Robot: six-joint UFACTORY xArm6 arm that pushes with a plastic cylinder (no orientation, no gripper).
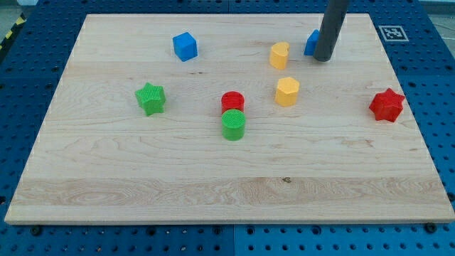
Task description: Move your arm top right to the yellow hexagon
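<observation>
The yellow hexagon [287,92] sits right of the board's middle. My tip [323,59] is above and to the right of it, a short gap away. The rod comes down from the view's top and covers part of a blue block [311,43] just behind it. A second yellow block [279,55], heart-like in shape, stands above the hexagon and left of my tip.
A blue cube [185,46] is at the upper left. A green star [150,98] is at the left. A red cylinder [232,102] touches a green cylinder [233,124] near the middle. A red star [387,105] is at the right. The wooden board [142,192] lies on a blue pegboard.
</observation>
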